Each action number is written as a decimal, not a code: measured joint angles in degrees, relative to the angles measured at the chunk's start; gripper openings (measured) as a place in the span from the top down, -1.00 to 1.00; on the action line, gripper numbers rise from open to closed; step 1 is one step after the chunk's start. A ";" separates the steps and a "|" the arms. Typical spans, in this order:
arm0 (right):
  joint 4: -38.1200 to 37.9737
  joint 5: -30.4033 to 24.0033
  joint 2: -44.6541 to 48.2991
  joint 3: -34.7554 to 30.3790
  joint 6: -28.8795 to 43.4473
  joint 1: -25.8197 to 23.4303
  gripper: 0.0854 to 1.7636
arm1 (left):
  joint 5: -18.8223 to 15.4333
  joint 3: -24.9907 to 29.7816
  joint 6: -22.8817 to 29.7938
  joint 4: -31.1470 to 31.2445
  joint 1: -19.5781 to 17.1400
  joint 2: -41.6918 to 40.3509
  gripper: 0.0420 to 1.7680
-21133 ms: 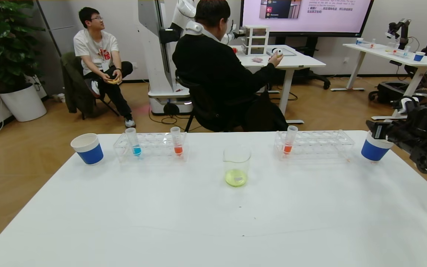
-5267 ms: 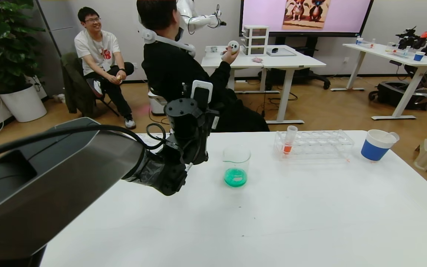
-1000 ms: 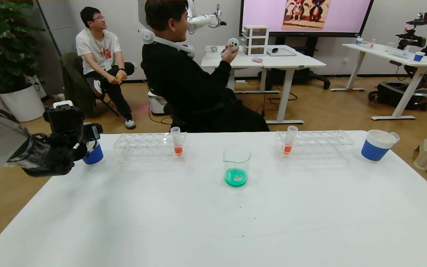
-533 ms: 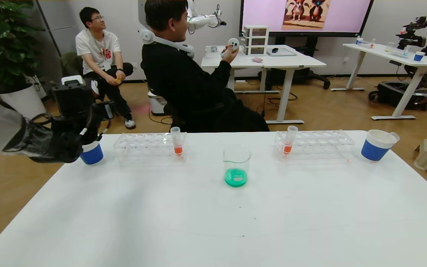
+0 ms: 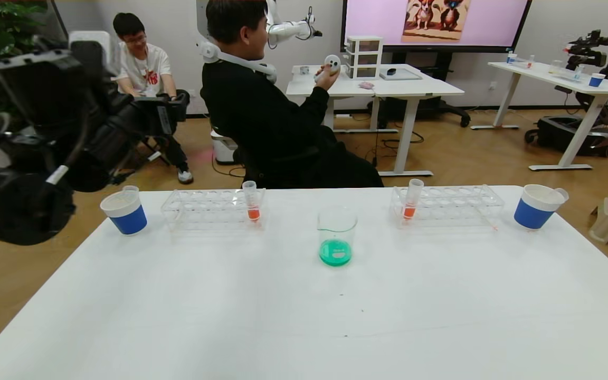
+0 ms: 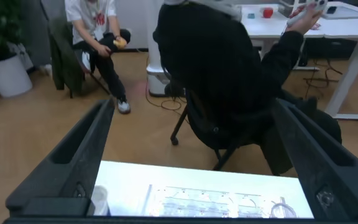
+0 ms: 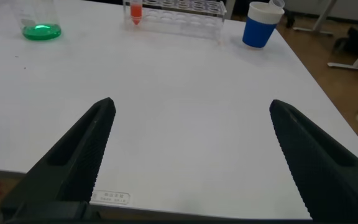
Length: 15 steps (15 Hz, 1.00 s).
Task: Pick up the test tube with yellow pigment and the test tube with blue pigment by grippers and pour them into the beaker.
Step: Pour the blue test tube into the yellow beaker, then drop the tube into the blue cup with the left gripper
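The beaker (image 5: pixel 336 232) stands mid-table with green liquid in its bottom; it also shows in the right wrist view (image 7: pixel 41 26). No tube with yellow or blue liquid is in view. An empty clear tube (image 5: pixel 131 189) sticks out of the left blue cup (image 5: pixel 124 212), and another (image 5: pixel 560 193) out of the right blue cup (image 5: pixel 535 207). My left gripper (image 5: pixel 174 108) is raised high above the table's far left corner, open and empty (image 6: pixel 192 106). My right gripper (image 7: pixel 191 106) is open and empty over the table's near right part; the head view does not show it.
Two clear racks (image 5: pixel 213 209) (image 5: pixel 447 205) each hold one orange-liquid tube (image 5: pixel 252 200) (image 5: pixel 412 199). People sit behind the table's far edge. The right wrist view shows the right rack (image 7: pixel 179 7) and the right blue cup (image 7: pixel 261 25).
My left arm has risen from beside the left blue cup, up and closer to the camera. The cup with its empty tube is now uncovered.
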State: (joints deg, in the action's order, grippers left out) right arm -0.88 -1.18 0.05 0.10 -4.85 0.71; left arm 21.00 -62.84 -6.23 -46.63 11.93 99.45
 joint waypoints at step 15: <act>0.00 0.00 0.00 0.00 0.00 -0.02 -0.96 | -1.16 25.97 -4.63 36.55 -12.40 -61.89 -0.98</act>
State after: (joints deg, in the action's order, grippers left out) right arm -0.88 -1.18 0.05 0.10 -4.85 0.68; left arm 19.85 -36.88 -10.86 -10.08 -0.46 37.56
